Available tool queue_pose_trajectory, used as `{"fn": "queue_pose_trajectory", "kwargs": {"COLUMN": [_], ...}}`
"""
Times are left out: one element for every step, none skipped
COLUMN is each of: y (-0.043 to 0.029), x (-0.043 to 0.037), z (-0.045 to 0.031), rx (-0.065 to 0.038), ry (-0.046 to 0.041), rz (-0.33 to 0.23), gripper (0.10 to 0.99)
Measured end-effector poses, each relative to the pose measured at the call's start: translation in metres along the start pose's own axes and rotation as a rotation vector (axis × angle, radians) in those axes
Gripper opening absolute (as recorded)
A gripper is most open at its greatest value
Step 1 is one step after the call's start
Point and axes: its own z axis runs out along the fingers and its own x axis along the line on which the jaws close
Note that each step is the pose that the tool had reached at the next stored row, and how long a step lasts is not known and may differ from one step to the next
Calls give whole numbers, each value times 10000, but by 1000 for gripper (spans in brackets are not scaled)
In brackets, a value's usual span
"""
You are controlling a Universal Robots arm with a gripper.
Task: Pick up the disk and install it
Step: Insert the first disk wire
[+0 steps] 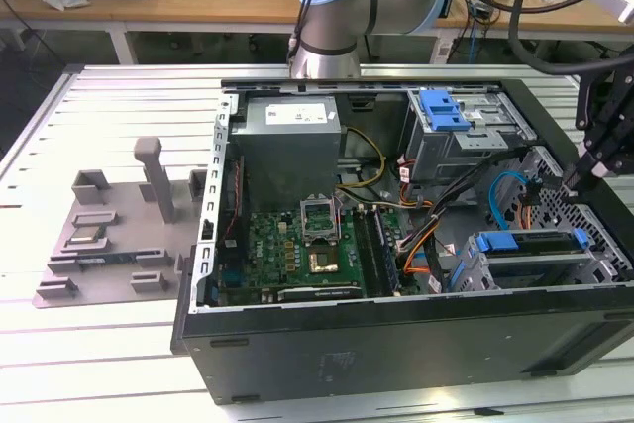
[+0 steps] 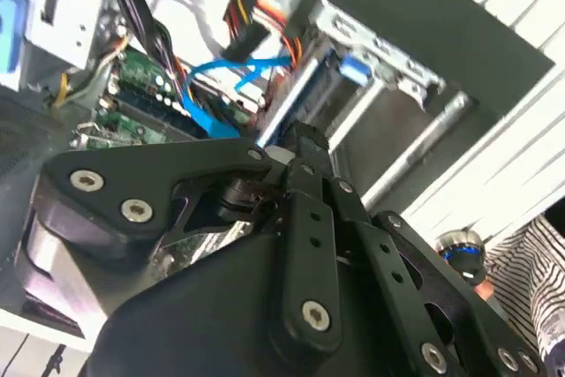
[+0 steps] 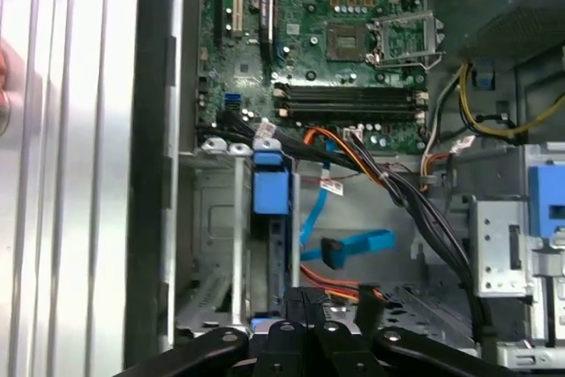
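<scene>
The disk (image 1: 530,248), blue-bracketed, sits in the drive cage at the computer case's (image 1: 396,339) near corner on the exterior view's right. The gripper (image 1: 573,181) hovers just above it; its jaws are shut.

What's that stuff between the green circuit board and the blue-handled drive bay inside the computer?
A bundle of orange and black wires runs between the circuit board and the drive bay, seen in the exterior view.

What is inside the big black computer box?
Inside the computer case you can see a green circuit board, a grey power box, colourful cables and blue-tabbed drive racks. Whatever lies under them is covered.
</scene>
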Motion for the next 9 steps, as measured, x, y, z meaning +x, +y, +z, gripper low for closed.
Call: {"fn": "queue_pose_trajectory", "kwargs": {"y": [-49, -70, -78, -99, -109, -121, -142, -189, -190], "x": [-77, -130, -153, -213, -236, -267, -311, -377, -381], "z": [39, 75, 92, 136, 152, 171, 203, 242, 246], "rx": [-6, -11, -12, -15, -15, -16, -17, -18, -17], "ry": [11, 11, 12, 12, 13, 15, 14, 15, 15], "rz": [1, 0, 0, 1, 1, 1, 1, 1, 3], "gripper": [106, 106, 106, 106, 106, 106, 106, 106, 106]}}
